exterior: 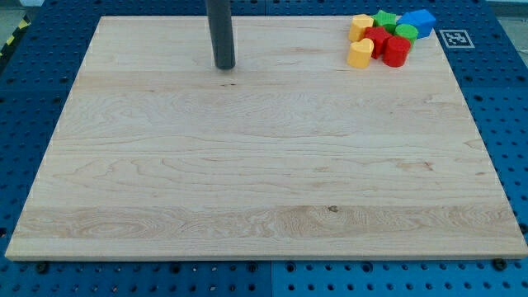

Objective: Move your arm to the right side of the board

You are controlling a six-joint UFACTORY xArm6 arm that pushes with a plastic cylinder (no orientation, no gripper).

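My tip point(224, 66) rests on the wooden board point(247, 165) near the view's top, left of centre. All the blocks are clustered in the board's top right corner, far to the right of my tip: two yellow blocks point(360, 53) point(360, 26), a red cylinder point(396, 51), a second red block point(377, 38), a green star-like block point(385, 21), a green round block point(407, 32) and a blue block point(419, 21). The blocks touch one another. My tip touches none of them.
The board lies on a blue perforated table point(33, 99). A black-and-white marker tag point(455, 37) sits just off the board's top right corner. Yellow-black tape point(12, 37) shows at the view's top left.
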